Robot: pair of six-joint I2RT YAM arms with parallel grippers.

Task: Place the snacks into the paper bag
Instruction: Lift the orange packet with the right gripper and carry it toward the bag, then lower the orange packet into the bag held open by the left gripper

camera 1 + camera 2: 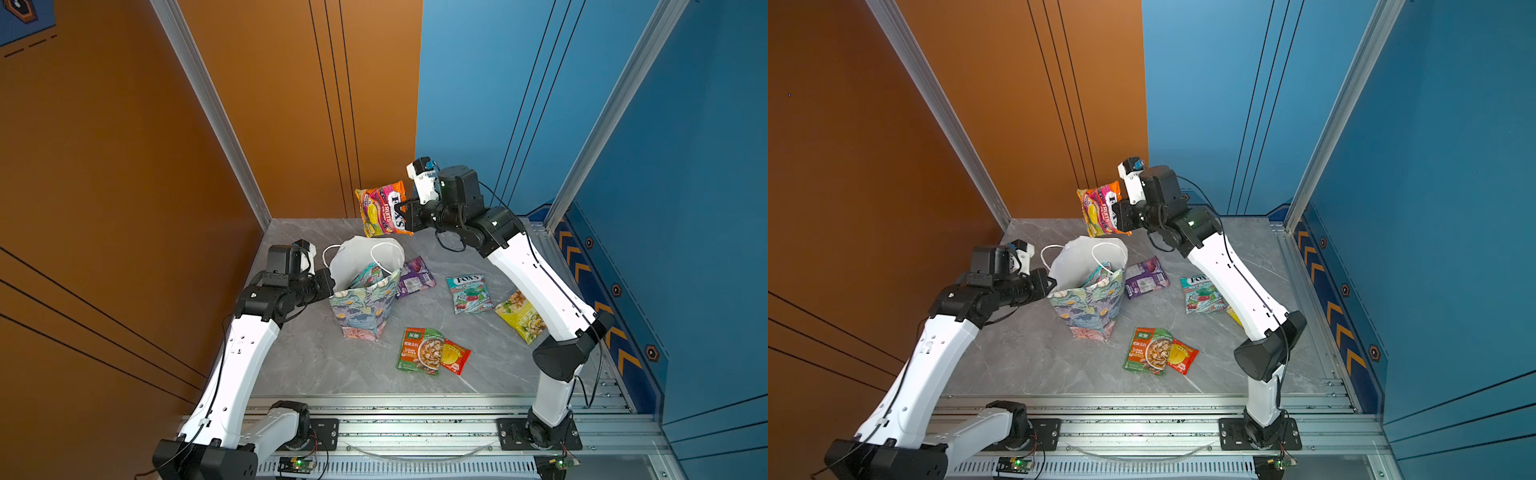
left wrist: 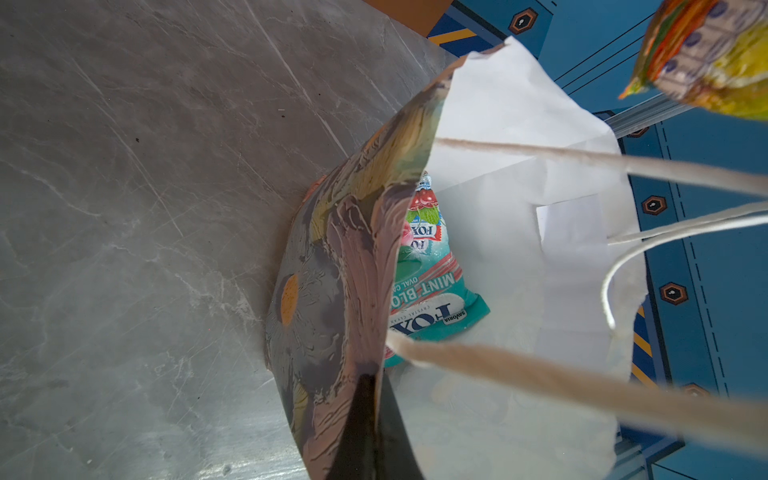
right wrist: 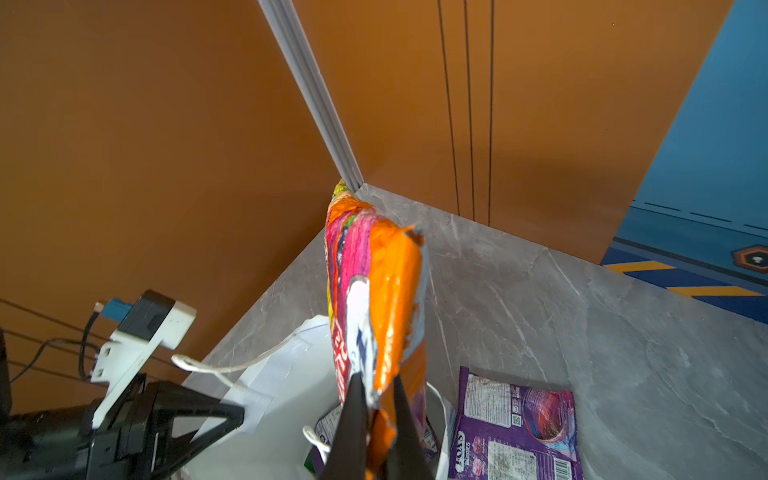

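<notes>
Dangling glossy orange packet [image 1: 380, 210] above floral paper bag [image 1: 365, 305], right pincer [image 1: 400, 208] clamped on it; left pincer [image 1: 331, 277] pinching rim.

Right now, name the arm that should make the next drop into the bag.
Right. The right gripper holds the orange packet raised near the paper bag's open mouth; the left gripper is clamped on its rim, holding it open.
</notes>
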